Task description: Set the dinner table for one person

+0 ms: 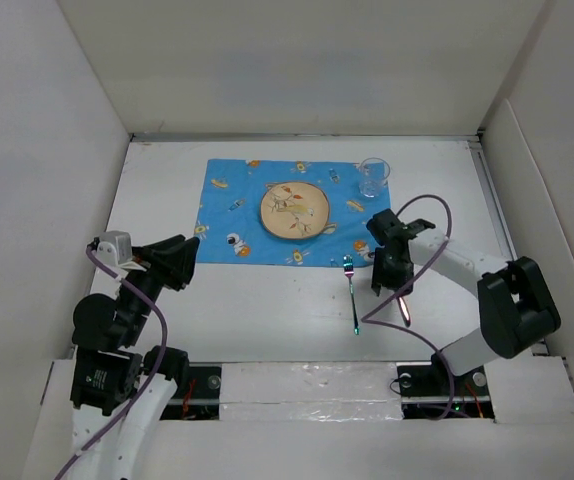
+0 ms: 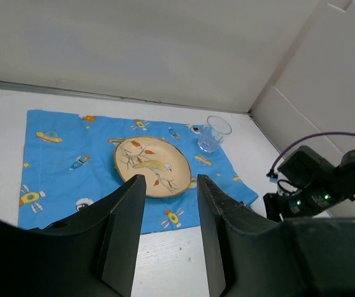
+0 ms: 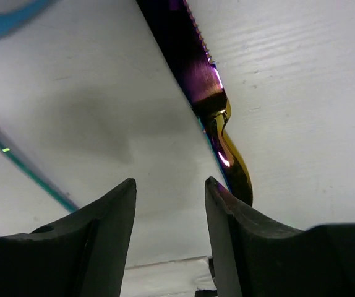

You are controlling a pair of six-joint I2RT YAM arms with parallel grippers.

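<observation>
The white dinner table (image 1: 267,320) carries a blue cartoon-print placemat (image 1: 237,215) with a tan bird-painted plate (image 1: 294,210) in its middle and a clear glass (image 1: 373,178) on its far right corner. An iridescent fork (image 1: 351,292) lies on the bare table below the mat's right edge. An iridescent knife (image 3: 196,68) lies to the fork's right, its handle (image 3: 234,167) beside my right finger. My right gripper (image 3: 170,185) is open and empty, low over the table beside the knife. My left gripper (image 2: 170,179) is open and empty, left of the mat.
Upright white panels border the table on the left, back and right. The right arm (image 2: 316,185) and its purple cable (image 1: 437,215) reach over the table's right side. In the left wrist view the plate (image 2: 153,166) and glass (image 2: 213,134) lie ahead.
</observation>
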